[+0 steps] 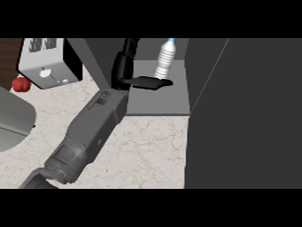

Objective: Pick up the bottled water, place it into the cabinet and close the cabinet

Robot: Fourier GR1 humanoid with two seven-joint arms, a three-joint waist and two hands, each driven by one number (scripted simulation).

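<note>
The bottled water [166, 57], clear with a blue cap, stands upright on the grey shelf [156, 102] inside the open cabinet. My left hand [146, 83] reaches into the cabinet from the lower left. Its fingers [161, 83] lie straight, pointing deeper into the cabinet, and its thumb points right, just at the bottle's base; I cannot tell whether the thumb touches it. The fingers are not curled round the bottle. The cabinet's dark door [257, 115] stands open and fills the right side of the view. My right hand does not show.
A white toaster [45, 66] stands at the back left on the marble counter [146, 150], with a small red object [21, 84] beside it. A large light grey shape [3, 115] juts in from the left edge.
</note>
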